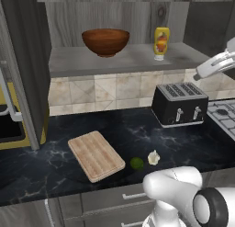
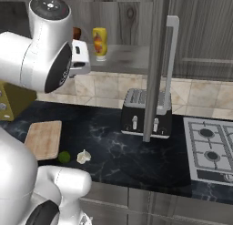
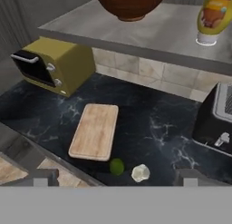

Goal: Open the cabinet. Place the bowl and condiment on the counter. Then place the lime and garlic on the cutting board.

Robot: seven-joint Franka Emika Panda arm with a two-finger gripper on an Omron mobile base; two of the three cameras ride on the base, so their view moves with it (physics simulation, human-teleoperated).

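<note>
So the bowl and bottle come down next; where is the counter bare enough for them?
The widest bare patch of counter lies between the cutting board and the toaster, behind the lime and garlic. More bare marble lies left of the board. The front edge beside the board is crowded by both.

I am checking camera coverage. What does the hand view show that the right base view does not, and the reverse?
Hand view alone: the whole wooden bowl base and a yellow toaster oven's front.
Right base view alone: the gas hob and the open cabinet door.
Both: cutting board, lime, garlic, condiment bottle, black toaster.
</note>
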